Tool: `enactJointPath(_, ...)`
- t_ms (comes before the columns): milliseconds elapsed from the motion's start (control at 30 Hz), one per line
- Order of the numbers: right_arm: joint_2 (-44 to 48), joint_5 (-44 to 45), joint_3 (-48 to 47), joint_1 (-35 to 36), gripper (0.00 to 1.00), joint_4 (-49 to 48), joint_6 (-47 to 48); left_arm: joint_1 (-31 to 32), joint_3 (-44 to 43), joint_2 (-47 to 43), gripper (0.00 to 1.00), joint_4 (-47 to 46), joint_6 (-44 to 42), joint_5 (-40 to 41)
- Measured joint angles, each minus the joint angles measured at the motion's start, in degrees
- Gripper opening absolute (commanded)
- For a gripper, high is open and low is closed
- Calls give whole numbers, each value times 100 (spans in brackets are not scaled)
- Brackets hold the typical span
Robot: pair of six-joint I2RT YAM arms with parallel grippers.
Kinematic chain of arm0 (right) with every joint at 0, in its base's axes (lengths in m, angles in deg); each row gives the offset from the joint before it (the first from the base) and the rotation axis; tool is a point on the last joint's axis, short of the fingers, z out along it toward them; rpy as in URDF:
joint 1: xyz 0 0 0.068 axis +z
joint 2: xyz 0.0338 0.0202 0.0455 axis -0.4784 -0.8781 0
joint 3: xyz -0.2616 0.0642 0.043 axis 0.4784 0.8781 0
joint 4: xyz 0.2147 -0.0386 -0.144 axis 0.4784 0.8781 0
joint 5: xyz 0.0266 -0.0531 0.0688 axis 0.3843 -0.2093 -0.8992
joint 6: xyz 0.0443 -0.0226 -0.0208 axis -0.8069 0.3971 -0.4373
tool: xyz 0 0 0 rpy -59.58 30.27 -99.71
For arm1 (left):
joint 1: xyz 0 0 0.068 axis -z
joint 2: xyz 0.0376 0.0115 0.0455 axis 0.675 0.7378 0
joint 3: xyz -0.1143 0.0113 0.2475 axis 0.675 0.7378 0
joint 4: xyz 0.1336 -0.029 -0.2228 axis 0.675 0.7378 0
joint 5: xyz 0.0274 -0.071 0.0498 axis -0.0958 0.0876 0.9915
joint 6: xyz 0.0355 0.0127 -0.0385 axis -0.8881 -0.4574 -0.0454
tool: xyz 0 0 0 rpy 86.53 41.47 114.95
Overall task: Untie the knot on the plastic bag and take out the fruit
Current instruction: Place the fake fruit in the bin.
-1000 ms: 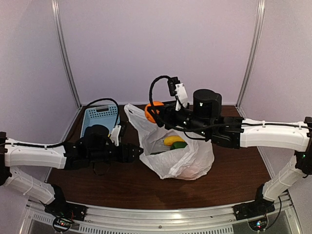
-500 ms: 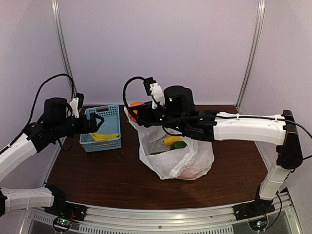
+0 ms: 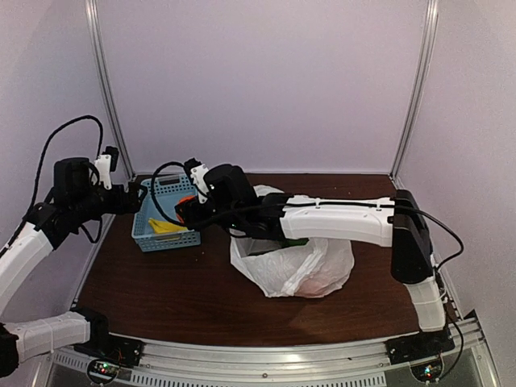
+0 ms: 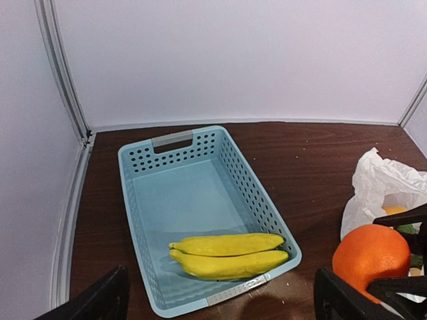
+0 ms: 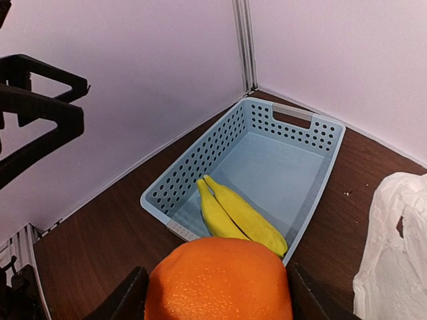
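"Why is the right hand [image 3: 192, 211] gripping that round, bumpy orange fruit [image 5: 218, 280]?"

"To drop it in the holey light-blue plastic basket [image 4: 175, 139], I think, beside the two smooth yellow bananas [image 4: 227, 253]."

"And the left hand [image 3: 133, 196]?"

"Wide open, holding nothing (keeping clear). The thin, crinkly white plastic bag [image 3: 298, 266] sits on the brown table [image 3: 177, 298]."

Pale blue basket [image 4: 193, 200], hole-patterned, grey handle [image 4: 173, 139]; 2 yellow bananas [image 4: 230, 253] in it. Beside the basket: orange fruit [image 5: 220, 280], white bag [image 4: 380, 183], perhaps green within. Dark brown tabletop [image 4: 300, 160].
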Motion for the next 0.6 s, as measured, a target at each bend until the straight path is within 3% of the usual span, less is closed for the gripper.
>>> enactJointPath(233,-1008,17,-1069,-37,55,254,96,-2,168,-514,97,-57,-87,503)
enactJointPath(600,-2037,0,-2076,-299,59,216,66,-2,168,-442,97,-87,-122,581)
